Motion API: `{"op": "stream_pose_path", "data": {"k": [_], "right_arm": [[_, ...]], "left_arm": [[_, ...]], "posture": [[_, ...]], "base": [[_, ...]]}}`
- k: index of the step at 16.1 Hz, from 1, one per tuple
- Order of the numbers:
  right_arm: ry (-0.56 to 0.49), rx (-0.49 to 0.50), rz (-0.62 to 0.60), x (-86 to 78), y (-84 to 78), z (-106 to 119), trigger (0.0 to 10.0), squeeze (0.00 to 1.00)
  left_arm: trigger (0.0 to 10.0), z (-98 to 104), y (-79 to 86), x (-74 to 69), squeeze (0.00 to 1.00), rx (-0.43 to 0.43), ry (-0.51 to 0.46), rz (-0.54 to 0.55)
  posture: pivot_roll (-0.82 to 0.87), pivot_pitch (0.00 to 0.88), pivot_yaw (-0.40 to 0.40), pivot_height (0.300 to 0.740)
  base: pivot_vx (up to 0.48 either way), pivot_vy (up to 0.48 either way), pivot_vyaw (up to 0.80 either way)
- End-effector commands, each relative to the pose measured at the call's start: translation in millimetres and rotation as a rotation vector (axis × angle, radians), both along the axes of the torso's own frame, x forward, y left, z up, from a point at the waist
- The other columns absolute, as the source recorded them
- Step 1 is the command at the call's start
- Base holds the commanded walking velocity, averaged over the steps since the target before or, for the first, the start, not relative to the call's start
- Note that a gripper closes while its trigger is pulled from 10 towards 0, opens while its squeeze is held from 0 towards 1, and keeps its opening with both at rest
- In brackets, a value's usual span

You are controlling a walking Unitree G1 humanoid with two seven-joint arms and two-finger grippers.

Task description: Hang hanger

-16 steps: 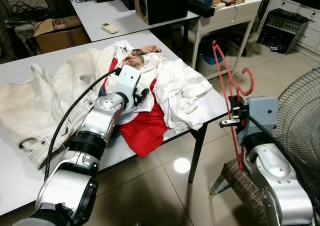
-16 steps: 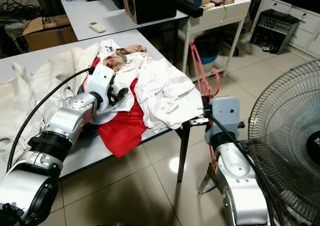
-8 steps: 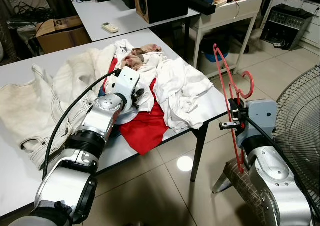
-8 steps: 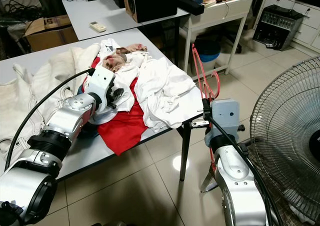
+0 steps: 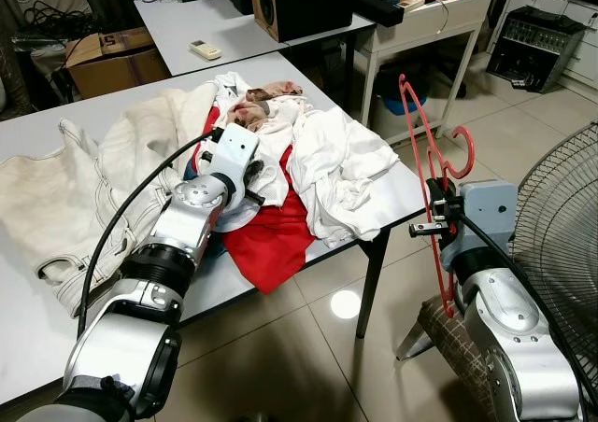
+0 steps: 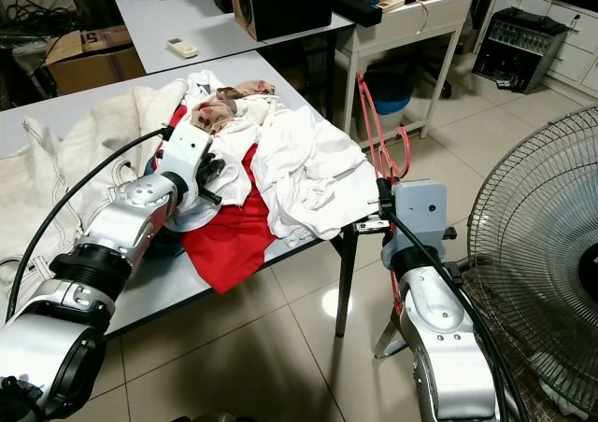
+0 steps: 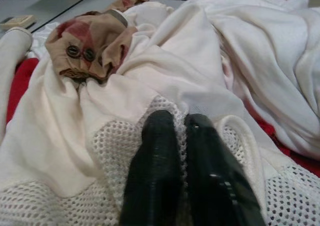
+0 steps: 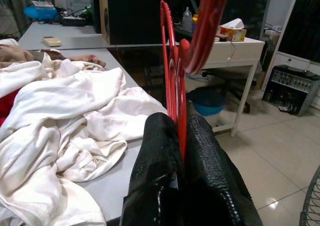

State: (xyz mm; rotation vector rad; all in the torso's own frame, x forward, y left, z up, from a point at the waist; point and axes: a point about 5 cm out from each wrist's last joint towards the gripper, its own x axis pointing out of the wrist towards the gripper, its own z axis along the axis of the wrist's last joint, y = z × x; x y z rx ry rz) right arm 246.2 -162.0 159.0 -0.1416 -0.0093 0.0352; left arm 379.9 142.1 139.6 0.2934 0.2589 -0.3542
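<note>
Right gripper (image 8: 179,136) clamps red hanger (image 5: 425,147) upright, 3 o'clock of the clothes pile (image 5: 327,161). Left gripper (image 7: 181,123) pinches mesh garment (image 7: 125,151). Risk: hanger twisting in the narrow grip.

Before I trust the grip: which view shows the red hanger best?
The left eye view: the whole red hanger stands upright in the right gripper. The right wrist view shows its bars pinched between the fingers; the right eye view repeats it.

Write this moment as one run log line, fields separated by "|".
right gripper: shut on red hanger, beside table | left gripper: shut, on white mesh garment | hanger: not hung
</note>
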Motion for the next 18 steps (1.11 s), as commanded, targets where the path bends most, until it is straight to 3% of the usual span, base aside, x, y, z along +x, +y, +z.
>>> {"op": "stream_pose_path", "data": {"k": [1, 4, 5, 8, 10, 11, 12, 14, 15, 16, 17, 18], "right_arm": [[0.013, -0.005, -0.009, -1.4, -0.8, -2.7, 10.0, 0.0], [0.017, -0.005, -0.034, -4.3, -5.4, -2.9, 10.0, 0.0], [0.017, -0.005, -0.037, -5.4, -6.4, -3.0, 10.0, 0.0], [0.015, -0.002, -0.049, -4.0, -8.9, -2.1, 10.0, 0.0], [0.009, 0.003, -0.053, -1.9, -9.2, -0.6, 10.0, 0.0], [0.008, 0.004, -0.053, -1.5, -9.3, -0.3, 10.0, 0.0], [-0.002, 0.016, -0.059, 0.5, -9.5, 1.1, 10.0, 0.0], [-0.01, 0.029, -0.066, 2.3, -9.6, 2.5, 10.0, 0.0], [-0.015, 0.035, -0.067, 3.4, -9.5, 3.2, 10.0, 0.0], [-0.019, 0.039, -0.07, 4.2, -9.4, 3.6, 10.0, 0.0], [-0.028, 0.062, -0.08, 5.8, -9.6, 4.4, 10.0, 0.0], [-0.028, 0.063, -0.083, 6.4, -9.6, 4.4, 10.0, 0.0]], "left_arm": [[0.0, -1.5, 6.9, -0.1, 0.0, -0.012, 0.003, 0.029], [0.0, 7.6, 6.4, 1.3, 0.0, -0.034, -0.049, 0.015], [0.0, 17.5, 5.5, 3.0, 0.0, -0.083, -0.078, 0.01], [0.0, 71.6, -10.2, 6.7, 0.0, -0.458, -0.137, -0.119], [0.0, 114.2, -10.5, 8.4, 0.0, -0.63, -0.194, -0.183], [0.0, 123.9, -9.7, 8.4, 0.0, -0.669, -0.211, -0.193], [0.0, 169.1, -1.9, 5.6, 0.0, -0.802, -0.293, -0.253], [0.0, 208.7, 5.5, -0.8, 0.0, -0.899, -0.37, -0.323], [0.0, 238.4, 12.7, -7.2, 0.0, -0.989, -0.43, -0.378], [0.0, 261.8, 22.6, -13.4, 0.0, -1.106, -0.468, -0.419], [0.0, 284.6, 47.6, -15.4, 0.0, -1.269, -0.514, -0.372], [0.0, 280.4, 55.2, -11.2, 0.0, -1.218, -0.528, -0.298]], "posture": [[-0.09, 0.0, 0.08, 0.74], [-0.1, 0.0, 0.08, 0.74], [-0.1, 0.0, 0.079, 0.74], [-0.09, 0.0, 0.074, 0.74], [-0.09, 0.0, 0.071, 0.74], [-0.09, 0.0, 0.071, 0.74], [-0.08, 0.0, 0.07, 0.74], [-0.07, 0.0, 0.07, 0.74], [-0.07, 0.0, 0.07, 0.74], [-0.07, 0.0, 0.071, 0.74], [-0.06, 0.0, 0.072, 0.74], [-0.05, 0.0, 0.073, 0.74]], "base": [[0.0, 0.0, 0.0], [0.0, 0.0, 0.0], [0.0, 0.0, 0.0], [0.0, 0.0, 0.0], [0.0, 0.0, 0.0], [0.0, 0.0, 0.0], [0.0, 0.0, 0.0], [0.0, 0.0, 0.0], [0.0, 0.0, 0.0], [0.0, 0.0, 0.0], [0.0, 0.0, 0.0], [0.0, 0.0, 0.0]]}}
